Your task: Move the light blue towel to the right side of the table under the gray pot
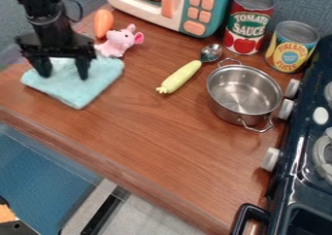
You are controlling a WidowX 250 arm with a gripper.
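The light blue towel (88,86) lies flat and folded at the left part of the wooden table. Over its upper left part hangs the gripper (63,71), its two fingers apart and their tips at the cloth; whether they touch it I cannot tell. A gray metal pot (243,94) with two wire handles stands upright at the right side, close to the stove.
A pink mouse toy (119,41) and an orange carrot (103,23) lie just behind the towel. A spoon with a yellow-green handle (180,77) lies between towel and pot. Two cans (248,23), a toy microwave (175,8) and the stove (298,166) border the table (169,146).
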